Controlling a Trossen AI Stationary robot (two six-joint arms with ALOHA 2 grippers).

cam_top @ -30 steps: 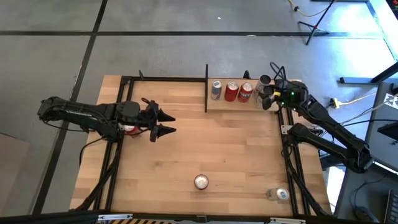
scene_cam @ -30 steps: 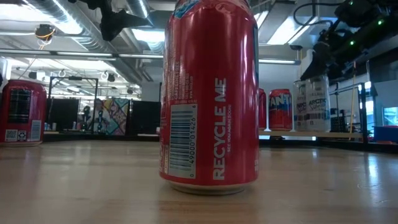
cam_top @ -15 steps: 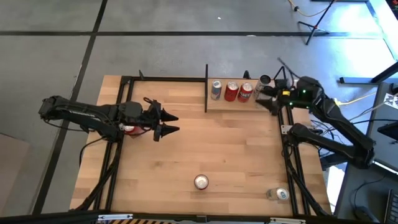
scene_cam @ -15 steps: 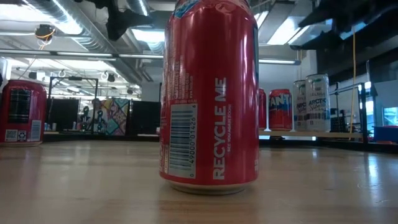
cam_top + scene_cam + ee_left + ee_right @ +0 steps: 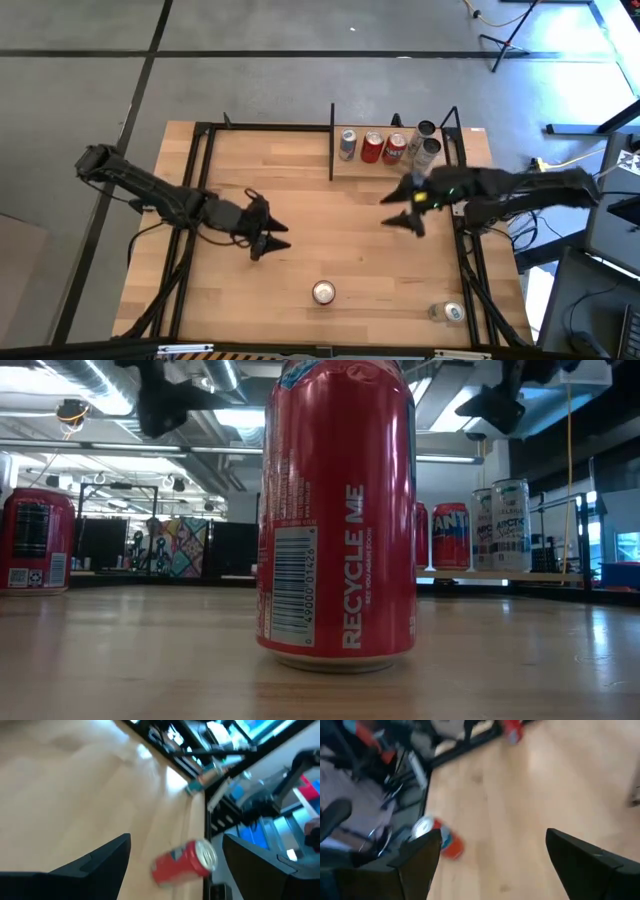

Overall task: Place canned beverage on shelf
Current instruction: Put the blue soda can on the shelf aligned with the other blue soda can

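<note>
Cans in a row on the shelf [image 5: 385,165] at the table's far edge, red can [image 5: 323,292] upright near the front edge reading "RECYCLE ME", silver can [image 5: 452,312] by the front right corner, my left gripper [image 5: 272,240] and right gripper [image 5: 397,209] spread, empty, above bare wood.

Small light-wood shelf [image 5: 385,160] with thin black upright posts, set against the tabletop's far edge toward the right corner — already carrying five upright cans: a silver one [image 5: 347,145], two red [image 5: 372,147], two tall pale ones [image 5: 429,149] at its right end. Red can [image 5: 323,292] standing upright near the front edge, about midway along. Another can [image 5: 452,312] by the front right corner, silver-topped, colours hard to make out. Red can [image 5: 208,209] near the left edge, mostly hidden.
</note>
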